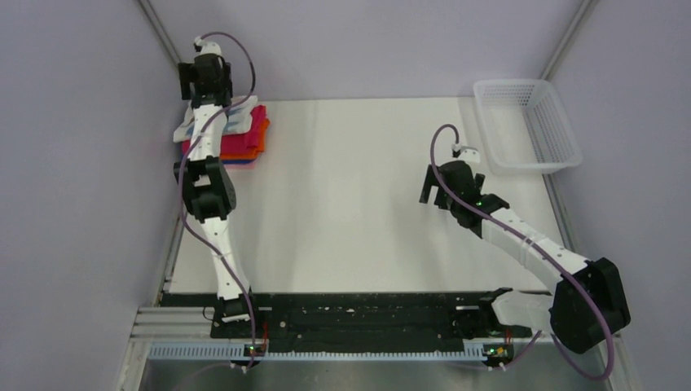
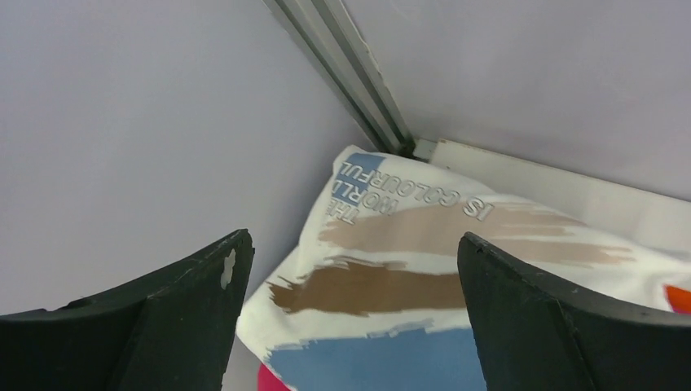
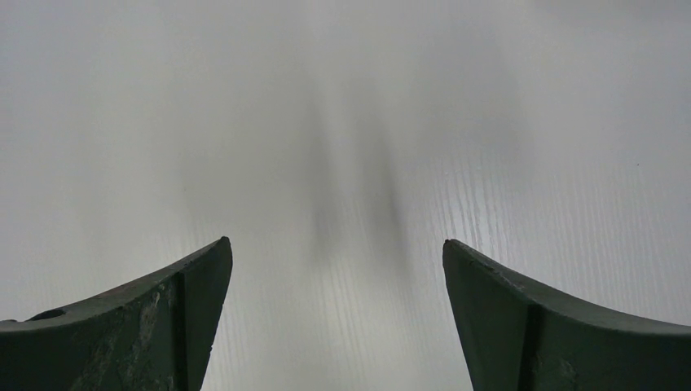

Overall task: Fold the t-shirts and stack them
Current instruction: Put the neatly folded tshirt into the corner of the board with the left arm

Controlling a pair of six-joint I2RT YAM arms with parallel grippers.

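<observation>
The white rectangular table (image 1: 350, 204) carries a white plastic mesh basket (image 1: 525, 167) at its far right corner. At the far left corner sits a stack of folded shirts (image 1: 248, 145) in magenta, orange and blue. On top lies a folded white cotton t-shirt (image 2: 424, 269) printed with brown and blue strokes. The left gripper (image 2: 352, 244) hovers over it, jaws spread, pinching nothing. The right gripper (image 3: 336, 244), equally spread and empty, hangs over bare table right of centre. The left arm would best lift straight up, so neither finger drags the fold askew.

Probably a lab test cell, plain lilac walls (image 1: 73, 163), aluminium framing (image 1: 162, 32)
</observation>
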